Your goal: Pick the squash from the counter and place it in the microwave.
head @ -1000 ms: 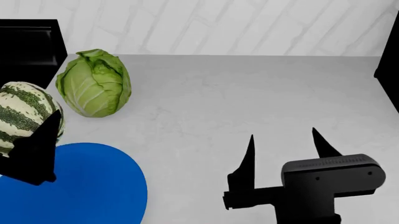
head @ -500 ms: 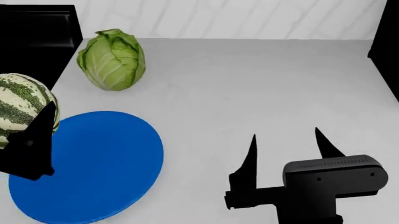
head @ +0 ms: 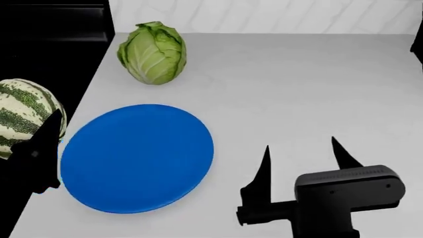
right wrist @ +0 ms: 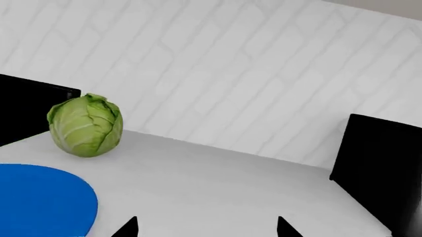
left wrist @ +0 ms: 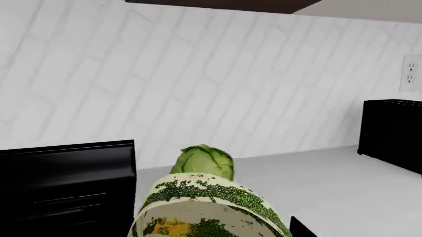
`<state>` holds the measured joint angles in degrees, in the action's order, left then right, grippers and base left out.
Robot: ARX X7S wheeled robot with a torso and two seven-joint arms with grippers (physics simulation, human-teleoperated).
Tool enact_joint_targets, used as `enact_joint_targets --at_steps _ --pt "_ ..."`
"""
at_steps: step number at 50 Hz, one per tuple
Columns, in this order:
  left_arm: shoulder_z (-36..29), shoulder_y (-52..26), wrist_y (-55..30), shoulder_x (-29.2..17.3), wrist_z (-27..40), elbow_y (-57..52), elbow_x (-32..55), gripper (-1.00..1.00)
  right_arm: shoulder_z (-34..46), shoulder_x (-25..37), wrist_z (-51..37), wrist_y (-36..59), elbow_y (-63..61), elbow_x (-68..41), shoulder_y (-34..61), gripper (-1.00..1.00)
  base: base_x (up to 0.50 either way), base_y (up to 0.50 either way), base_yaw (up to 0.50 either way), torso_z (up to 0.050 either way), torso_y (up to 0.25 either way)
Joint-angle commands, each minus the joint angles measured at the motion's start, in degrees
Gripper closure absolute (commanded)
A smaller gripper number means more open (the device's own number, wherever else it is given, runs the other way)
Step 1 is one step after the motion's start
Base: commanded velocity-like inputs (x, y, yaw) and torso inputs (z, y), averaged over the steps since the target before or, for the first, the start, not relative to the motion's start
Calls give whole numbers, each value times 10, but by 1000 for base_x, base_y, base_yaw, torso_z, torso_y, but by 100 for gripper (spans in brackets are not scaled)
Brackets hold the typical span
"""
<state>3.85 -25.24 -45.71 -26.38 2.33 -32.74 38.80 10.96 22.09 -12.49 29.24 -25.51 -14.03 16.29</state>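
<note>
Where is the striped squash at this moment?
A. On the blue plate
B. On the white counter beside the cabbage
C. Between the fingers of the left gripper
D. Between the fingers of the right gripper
C. In the head view the squash sits at the left gripper, off the blue plate and away from the cabbage; the right gripper is open with nothing in it.

Squash [head: 23,115]: striped dark green and cream, far left edge of the frame, held off the surface by the left end effector [head: 36,158], whose one visible dark finger lies against its lower right side.
Cabbage [head: 152,52]: light green, upper left, on the white surface [head: 297,84].
Blue plate [head: 136,157]: round, lower left, lying flat.
Right end effector [head: 300,166]: lower right, fingers spread, holding nothing.
</note>
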Motion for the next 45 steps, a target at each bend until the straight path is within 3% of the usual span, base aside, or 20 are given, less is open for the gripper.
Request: enact_joint_targets --at_steps 1,45 --pt "13 -9 24 12 4 27 -7 100 -10 -6 15 -2 1 10 1 -100 0 500 0 0 0" --pt "7 -9 34 9 7 31 -4 100 -9 0 8 4 -10 1 -2 -100 0 500 0 0 0"
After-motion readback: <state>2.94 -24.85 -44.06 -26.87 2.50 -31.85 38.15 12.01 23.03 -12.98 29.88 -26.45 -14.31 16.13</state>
